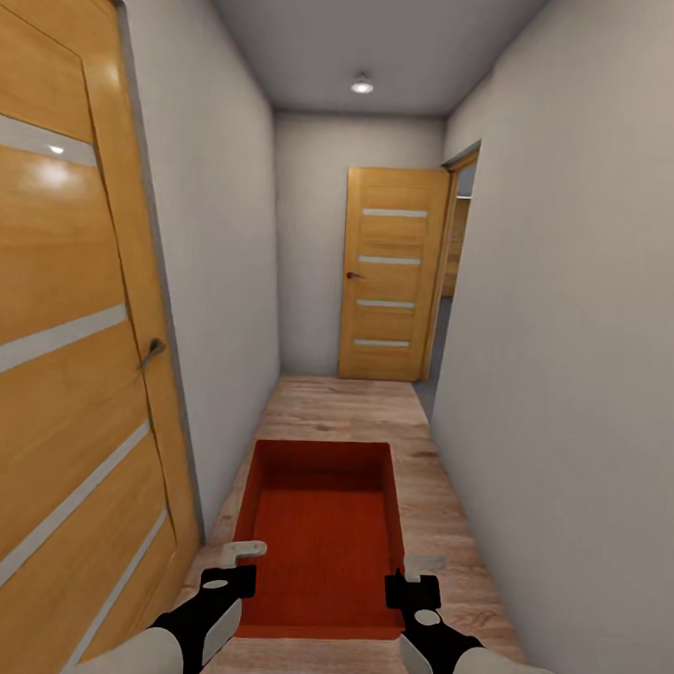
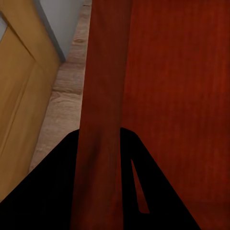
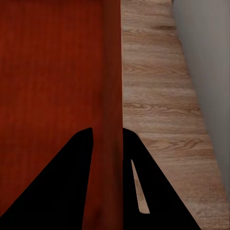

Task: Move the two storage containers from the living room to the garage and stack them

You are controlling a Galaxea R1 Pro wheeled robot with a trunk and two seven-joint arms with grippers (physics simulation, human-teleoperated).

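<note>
One orange-red storage container (image 1: 324,533) hangs level in front of me, open side up, its ribbed bottom bare. My left gripper (image 1: 237,565) is shut on its left side wall (image 2: 100,110) near the close corner. My right gripper (image 1: 415,576) is shut on its right side wall (image 3: 112,86). In each wrist view a black finger sits on either side of the thin wall. I am in a narrow corridor with a light wood plank floor (image 1: 373,417). The living room and the garage are out of view.
A wooden door (image 1: 62,345) with a handle stands close on my left. Another wooden door (image 1: 391,276) stands open at the corridor's far end, with an open doorway (image 1: 455,274) beside it on the right. Pale walls (image 1: 570,386) run along both sides.
</note>
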